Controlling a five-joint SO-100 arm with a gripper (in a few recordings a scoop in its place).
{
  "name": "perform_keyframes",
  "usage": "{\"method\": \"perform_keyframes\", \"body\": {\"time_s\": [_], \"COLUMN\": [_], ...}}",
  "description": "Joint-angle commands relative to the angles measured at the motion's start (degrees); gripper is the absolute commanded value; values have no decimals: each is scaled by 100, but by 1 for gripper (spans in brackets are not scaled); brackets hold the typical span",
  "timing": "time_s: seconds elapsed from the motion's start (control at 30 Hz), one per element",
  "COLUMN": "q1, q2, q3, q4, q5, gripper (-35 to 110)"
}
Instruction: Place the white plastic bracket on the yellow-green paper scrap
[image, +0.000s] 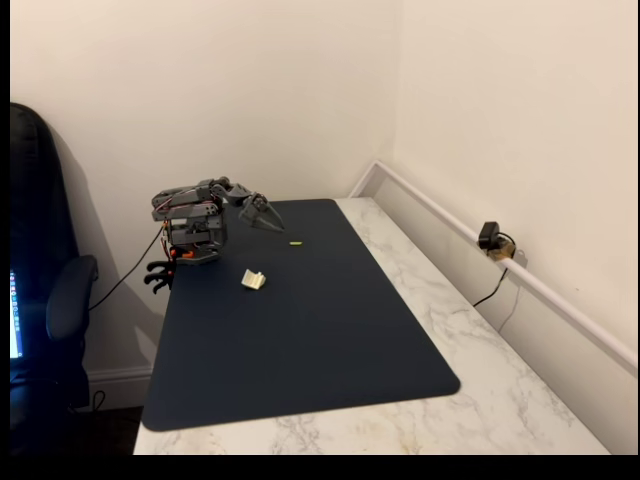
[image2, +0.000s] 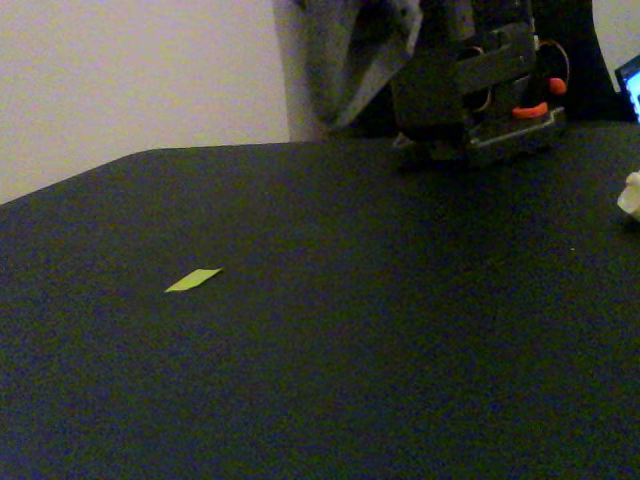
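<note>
The white plastic bracket lies on the dark blue mat, in front of the arm's base; in a fixed view it peeks in at the right edge. The yellow-green paper scrap lies flat on the mat, a short way behind and to the right of the bracket, and shows as a small sliver. The arm is folded up at the mat's back left corner. Its gripper hangs above the mat, left of the scrap and behind the bracket, jaws together on nothing. A fixed view shows the gripper blurred at the top.
The arm's base is clamped at the table's back left edge, with a cable running off it. The mat lies on a marble table set in a room corner. A small camera sits on the wall rail at right. A dark chair stands to the left.
</note>
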Motion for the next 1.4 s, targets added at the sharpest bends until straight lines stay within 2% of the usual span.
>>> {"method": "perform_keyframes", "body": {"time_s": [0.0, 0.13, 0.23, 0.4, 0.7, 0.93, 1.0, 1.27, 1.37], "q1": [-185, -299, -475, -615, -712, -202, -88, -659, -650], "q2": [185, -202, -1758, -3727, -6495, -6899, -6952, -8385, -8798], "q3": [-896, -1714, -2883, -4491, -7110, -7805, -7901, -9018, -9519], "q4": [747, 1582, 2030, 2101, 3375, 3806, 3964, 4781, 5150], "q5": [1213, 1424, 1169, 571, 870, 606, 809, 62, 589], "gripper": [0, 0, 0, 0, 0, 0, 0, 1, 2]}}
